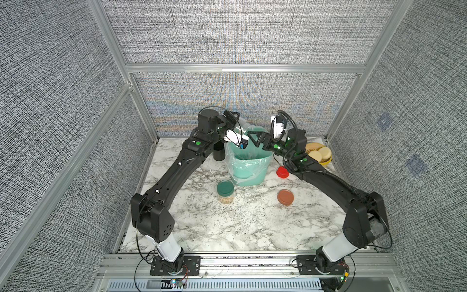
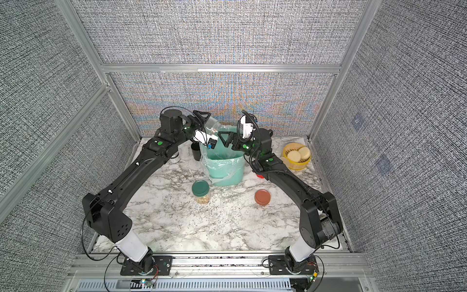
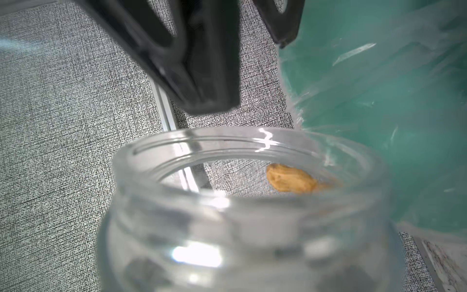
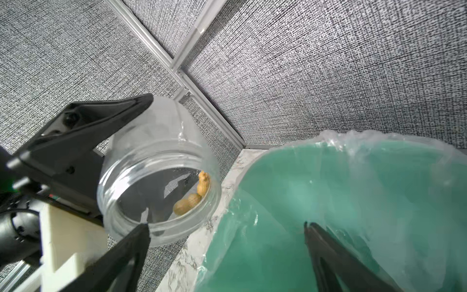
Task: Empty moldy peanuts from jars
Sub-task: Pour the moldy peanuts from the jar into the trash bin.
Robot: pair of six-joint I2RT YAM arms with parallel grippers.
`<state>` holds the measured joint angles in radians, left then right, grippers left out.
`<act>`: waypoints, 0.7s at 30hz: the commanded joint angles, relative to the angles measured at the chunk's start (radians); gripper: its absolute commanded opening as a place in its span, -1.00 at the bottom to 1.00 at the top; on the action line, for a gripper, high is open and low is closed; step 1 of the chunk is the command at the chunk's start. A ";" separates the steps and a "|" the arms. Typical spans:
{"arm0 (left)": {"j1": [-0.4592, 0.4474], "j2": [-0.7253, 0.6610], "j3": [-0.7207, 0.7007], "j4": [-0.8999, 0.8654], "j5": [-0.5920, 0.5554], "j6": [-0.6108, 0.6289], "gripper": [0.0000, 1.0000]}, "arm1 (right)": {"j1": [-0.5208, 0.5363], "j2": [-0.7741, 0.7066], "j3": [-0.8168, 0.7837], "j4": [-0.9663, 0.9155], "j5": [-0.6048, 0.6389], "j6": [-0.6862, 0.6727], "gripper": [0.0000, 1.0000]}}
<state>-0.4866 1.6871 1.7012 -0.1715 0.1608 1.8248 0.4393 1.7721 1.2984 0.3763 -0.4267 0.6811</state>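
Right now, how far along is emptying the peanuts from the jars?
Done: one terracotta round lid lies loose on the marble table. In hand: the left gripper tilts an open clear plastic jar toward the bag-lined teal plastic bin, only two tan peanuts inside; the right gripper hangs open by it. Left: the green-lidded clear jar is capped, peanuts inside; whatever sits under the red lid is hidden.

Tan peanuts (image 4: 192,199) in a clear jar (image 4: 156,141); teal bin (image 1: 252,174) (clear liner (image 4: 336,138)); white, grey-veined marble table (image 1: 227,227).

Marble tabletop (image 1: 227,227), green-lidded jar (image 1: 225,191), terracotta lid (image 1: 286,197), red lid (image 1: 282,172), teal bin (image 1: 250,174), black mug (image 1: 218,153), yellow bowl (image 1: 326,162)
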 commanded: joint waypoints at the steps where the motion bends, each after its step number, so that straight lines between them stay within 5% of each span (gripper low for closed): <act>1: 0.000 -0.012 -0.007 0.062 0.031 -0.011 -1.00 | 0.003 0.023 0.024 -0.022 0.016 -0.001 0.96; 21: 0.000 -0.017 0.006 0.064 0.052 -0.071 -1.00 | 0.055 0.127 0.168 -0.149 0.071 -0.010 0.96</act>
<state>-0.4862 1.6814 1.6939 -0.1738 0.1867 1.7889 0.4885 1.8912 1.4498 0.2432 -0.3534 0.6750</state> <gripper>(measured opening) 0.859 0.980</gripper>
